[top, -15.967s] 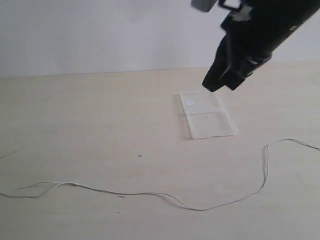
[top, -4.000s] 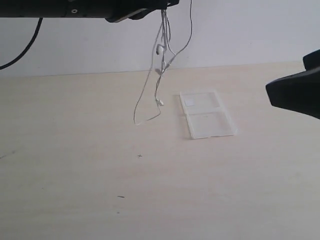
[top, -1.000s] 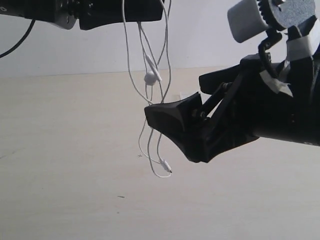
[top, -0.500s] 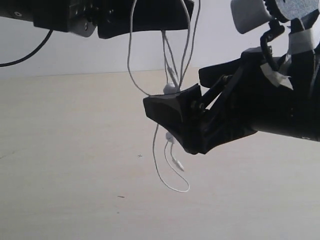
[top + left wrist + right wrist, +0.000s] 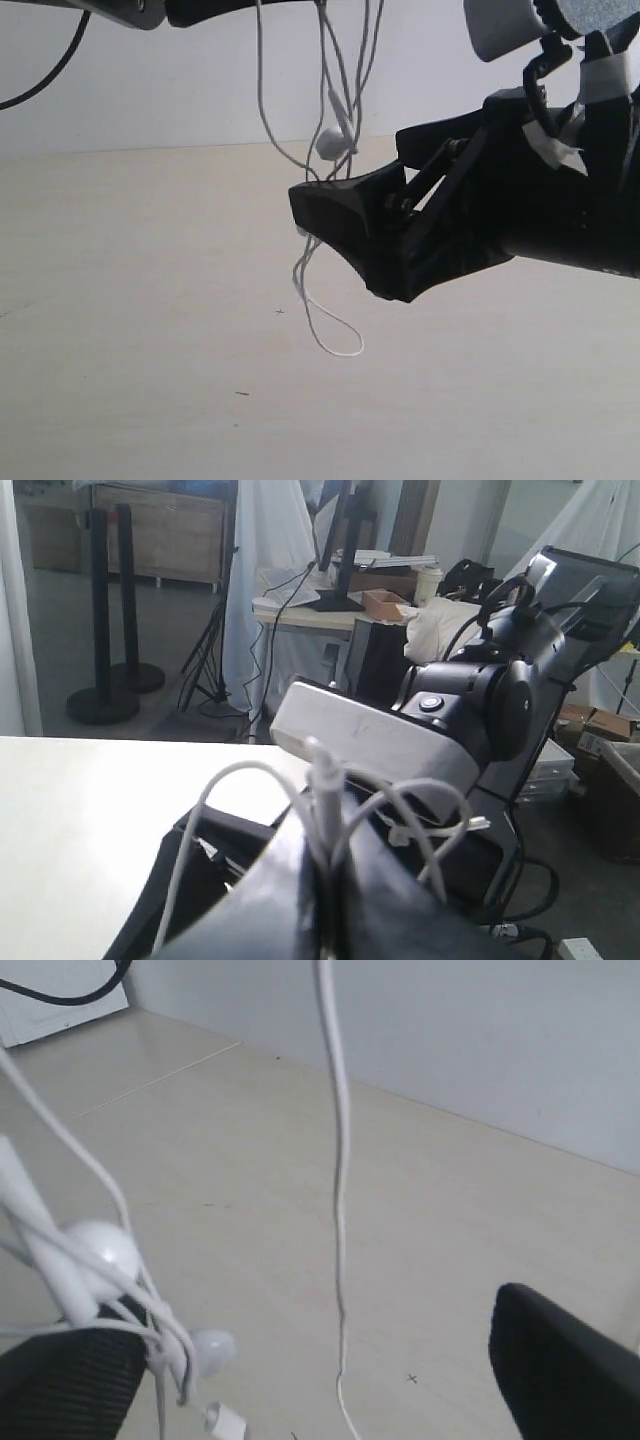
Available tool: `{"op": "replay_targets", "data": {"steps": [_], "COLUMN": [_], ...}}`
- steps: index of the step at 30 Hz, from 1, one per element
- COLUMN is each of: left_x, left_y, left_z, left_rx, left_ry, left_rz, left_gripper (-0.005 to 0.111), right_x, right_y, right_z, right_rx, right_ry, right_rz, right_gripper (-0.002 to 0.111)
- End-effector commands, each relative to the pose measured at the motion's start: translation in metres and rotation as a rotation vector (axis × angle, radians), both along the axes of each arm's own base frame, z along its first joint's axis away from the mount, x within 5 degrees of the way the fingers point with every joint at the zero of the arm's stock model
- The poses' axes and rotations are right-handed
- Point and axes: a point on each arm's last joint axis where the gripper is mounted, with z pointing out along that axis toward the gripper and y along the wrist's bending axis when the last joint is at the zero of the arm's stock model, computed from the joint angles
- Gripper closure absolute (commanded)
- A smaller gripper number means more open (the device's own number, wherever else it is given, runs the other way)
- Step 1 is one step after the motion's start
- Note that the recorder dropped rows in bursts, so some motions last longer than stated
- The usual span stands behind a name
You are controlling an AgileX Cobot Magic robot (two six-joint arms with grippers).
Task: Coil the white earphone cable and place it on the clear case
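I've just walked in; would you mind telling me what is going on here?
The left gripper is shut on the white earphone cable and holds it up in a loose bunch, with strands and earbuds dangling above the table. The right gripper is open, with the hanging strands between its jaws. The cable is not yet neatly coiled.

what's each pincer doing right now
left pincer: shut on the white earphone cable
right pincer: open around the hanging cable, not gripping it
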Motion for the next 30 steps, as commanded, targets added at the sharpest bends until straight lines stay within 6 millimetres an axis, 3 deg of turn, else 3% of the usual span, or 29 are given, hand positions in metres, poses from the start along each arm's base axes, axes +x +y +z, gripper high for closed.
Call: {"op": "replay_targets", "data": {"steps": [1,19,24,27,30], "left_x": [-0.003,0.008,0.008,0.009,0.009], "left_y": [-0.003,-0.006,-0.007,-0.007,-0.007], "left_z": [0.004,-0.016,-0.011,-0.007,-0.009], "left_rx": [-0.016,0.079,0.014,-0.03,-0.003], "left_ry": [0.004,0.055,0.071,0.062,0.065], "left_rz": [-0.011,-0.016,-0.011,-0.008,-0.01], "left_gripper": [0.107,0.107,0.107,0.107,0.107], "right_x": [0.0,0.0,0.0,0.0,0.0], "right_y": [0.001,0.001,0.001,0.001,0.001], "right_z": [0.0,-0.001,-0.001,-0.001,0.0], "right_rx": [0.001,-0.001,-0.004,-0.004,-0.002], "right_ry": [-0.015,-0.014,-0.015,-0.015,-0.017], "right_rz": [0.001,0.001,0.003,0.003,0.002], "right_gripper": [0.022,0.022,0.022,0.029,0.044]}}
